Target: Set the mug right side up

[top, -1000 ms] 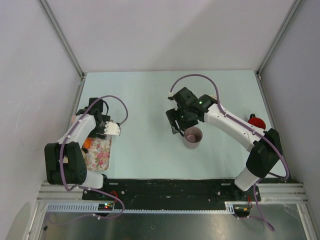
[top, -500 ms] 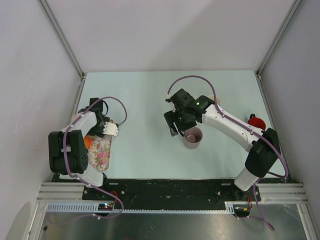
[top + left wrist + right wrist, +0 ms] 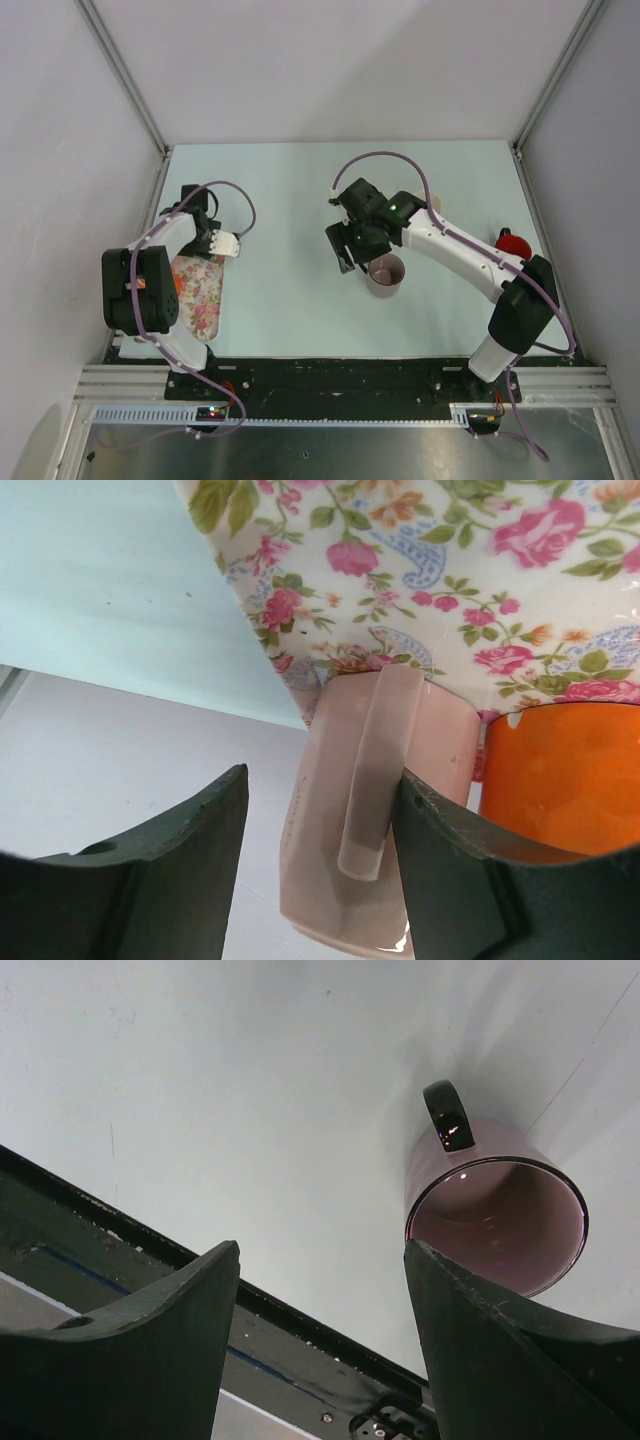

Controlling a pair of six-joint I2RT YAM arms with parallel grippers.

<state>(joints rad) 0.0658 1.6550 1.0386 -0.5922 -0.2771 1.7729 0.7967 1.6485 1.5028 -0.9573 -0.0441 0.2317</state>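
Note:
A purple mug stands upright on the pale green table, its opening up and its handle toward the far side; it also shows in the right wrist view. My right gripper is open and empty just left of it, not touching; in its own view the mug's rim sits beside the right finger. My left gripper is open at the far left. In its view a pink mug lies between the jaws, its handle against the right finger.
A floral-patterned tray lies at the left edge, also in the left wrist view, with an orange cup beside the pink mug. A red object sits at the right edge. The black front rail is near.
My right gripper has drawn slightly left and back from the purple mug. My left arm has swung, carrying its gripper a little farther forward over the tray's far end.

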